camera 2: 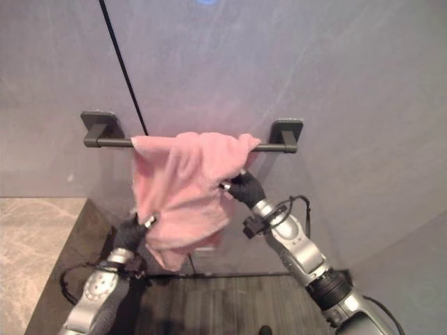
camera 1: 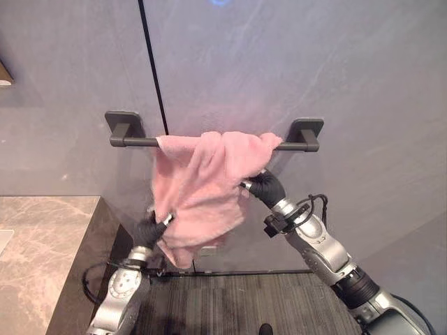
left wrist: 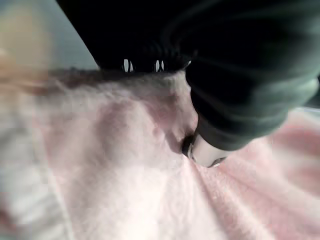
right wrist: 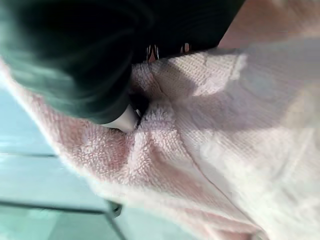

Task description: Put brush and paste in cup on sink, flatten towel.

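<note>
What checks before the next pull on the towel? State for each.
1. Towel on the rail: ok, draped over it.
2. Towel flat: not ok, bunched toward the right part of the rail and hanging skewed.
3. Left hand grip: ok, thumb pinching cloth at the lower left edge of the towel.
4. Right hand grip: ok, cloth pinched at the upper right edge, just below the rail.
5. Rail brackets seated on the wall: ok, both flush.
6. Brush, paste, cup done: cannot tell.
</note>
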Controlling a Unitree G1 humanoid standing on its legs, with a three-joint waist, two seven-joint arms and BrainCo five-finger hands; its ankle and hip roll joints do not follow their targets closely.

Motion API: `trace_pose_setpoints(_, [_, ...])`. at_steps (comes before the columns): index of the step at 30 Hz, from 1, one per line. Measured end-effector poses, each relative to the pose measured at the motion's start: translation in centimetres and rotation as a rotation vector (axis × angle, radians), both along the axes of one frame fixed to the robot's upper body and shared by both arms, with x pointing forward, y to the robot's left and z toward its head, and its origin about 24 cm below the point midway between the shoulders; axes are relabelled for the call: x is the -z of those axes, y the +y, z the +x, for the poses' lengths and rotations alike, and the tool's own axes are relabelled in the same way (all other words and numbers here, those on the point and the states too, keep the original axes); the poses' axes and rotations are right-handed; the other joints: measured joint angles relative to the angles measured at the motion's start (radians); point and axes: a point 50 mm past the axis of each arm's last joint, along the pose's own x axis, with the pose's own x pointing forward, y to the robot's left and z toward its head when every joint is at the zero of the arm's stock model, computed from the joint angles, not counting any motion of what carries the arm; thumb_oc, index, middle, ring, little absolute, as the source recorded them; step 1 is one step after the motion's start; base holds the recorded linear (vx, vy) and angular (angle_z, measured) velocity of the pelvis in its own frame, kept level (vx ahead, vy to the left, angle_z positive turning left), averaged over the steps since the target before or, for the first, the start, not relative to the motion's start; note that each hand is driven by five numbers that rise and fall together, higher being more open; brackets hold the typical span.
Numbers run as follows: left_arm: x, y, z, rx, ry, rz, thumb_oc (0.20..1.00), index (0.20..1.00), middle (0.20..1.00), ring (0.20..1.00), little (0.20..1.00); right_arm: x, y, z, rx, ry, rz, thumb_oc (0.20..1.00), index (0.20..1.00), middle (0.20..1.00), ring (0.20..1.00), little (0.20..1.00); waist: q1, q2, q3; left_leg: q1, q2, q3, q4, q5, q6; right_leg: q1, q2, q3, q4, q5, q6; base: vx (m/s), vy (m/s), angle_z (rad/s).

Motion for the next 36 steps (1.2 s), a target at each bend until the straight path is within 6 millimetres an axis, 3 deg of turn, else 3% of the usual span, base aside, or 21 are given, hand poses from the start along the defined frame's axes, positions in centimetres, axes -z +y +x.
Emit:
trace_pose_setpoints(6, [0.8,-1.3,2.6,0.037,0.018,0.052,0.200,0.200,0.200,0.200,0.200,3.4,-0.7,0.1,0.068,0.119,-0.066,0.200,0.200,0.200,0.200,0.200,-0.007,0.004,-0.002,0.004,0.000,0.001,0.000,0.000,0.000,0.004,0.000,0.000,0.000,-0.002,0.000,0.00,0.000,0.00])
trace_pose_setpoints(12, [0.9,-1.8,2.6,0.083,0.010,0.127,0.200,0.200,0.200,0.200,0.200,4.1,-1.3,0.0,0.118,0.134,-0.096,0.200,0.200,0.200,0.200,0.200,-0.025,0.014,-0.011,0.006,0.000,0.006,0.000,0.000,0.001,0.003,0.001,0.004,0.000,-0.001,0.000,0.00,0.001,-0.01])
trace_pose_setpoints(16, [0.3,-1.3,1.8,0.066,-0.014,0.150,0.200,0.200,0.200,0.200,0.200,0.5,-2.1,-0.5,0.154,-0.010,-0.003,0.200,0.200,0.200,0.200,0.200,-0.033,0.013,-0.013,0.008,0.002,0.009,0.000,0.000,0.001,0.001,0.002,0.008,0.000,0.000,-0.001,0.00,-0.004,-0.01])
trace_pose_setpoints(19, [-0.7,-1.4,0.7,0.028,-0.078,0.084,0.200,0.200,0.200,0.200,0.200,-1.2,-2.6,-2.1,0.143,-0.071,0.110,0.200,0.200,0.200,0.200,0.200,-0.032,0.007,-0.017,0.005,0.004,0.010,0.000,-0.001,0.001,-0.001,0.004,0.007,0.000,-0.001,-0.001,0.00,0.000,0.00])
trace_pose_setpoints(24, [1.1,-1.1,0.3,-0.053,-0.028,0.075,0.200,0.200,0.200,0.200,0.200,4.0,-3.8,-2.6,0.258,0.114,0.052,0.200,0.200,0.200,0.200,0.200,-0.030,0.005,-0.023,0.001,0.005,0.010,-0.001,-0.005,0.007,-0.005,0.004,0.007,0.000,-0.003,-0.001,0.00,0.000,0.00])
trace_pose_setpoints(27, [0.3,-1.2,-0.3,-0.066,-0.064,0.065,0.200,0.200,0.200,0.200,0.200,3.5,-4.2,-3.6,0.260,0.091,0.049,0.200,0.200,0.200,0.200,0.200,-0.033,0.011,-0.020,0.001,0.006,0.010,-0.004,-0.005,0.007,-0.004,0.001,0.008,-0.001,-0.004,0.002,0.00,0.000,0.00])
trace_pose_setpoints(29, [1.4,-1.2,-0.6,-0.067,-0.020,0.071,0.200,0.200,0.200,0.200,0.200,3.7,-4.2,-3.6,0.263,0.093,0.053,0.200,0.200,0.200,0.200,0.200,-0.034,0.011,-0.021,0.000,0.006,0.010,-0.005,-0.006,0.008,-0.002,0.000,0.008,-0.002,-0.007,0.005,0.00,0.000,0.00])
trace_pose_setpoints(32, [1.8,-1.3,0.1,-0.073,-0.011,0.096,0.200,0.200,0.200,0.200,0.200,7.0,-4.3,-3.1,0.329,0.224,0.026,0.200,0.200,0.200,0.200,0.200,-0.030,0.007,-0.031,-0.002,0.006,0.008,-0.005,-0.006,0.008,-0.002,0.000,0.007,0.000,-0.008,0.005,0.00,-0.002,0.01])
trace_pose_setpoints(36, [2.2,-1.1,-0.1,-0.079,-0.001,0.112,0.200,0.200,0.200,0.200,0.200,7.1,-4.3,-3.3,0.331,0.233,0.024,0.200,0.200,0.200,0.200,0.200,-0.029,0.015,-0.030,-0.001,0.003,0.008,-0.004,-0.007,0.010,-0.002,-0.002,0.006,0.000,-0.008,0.003,0.00,0.000,0.00])
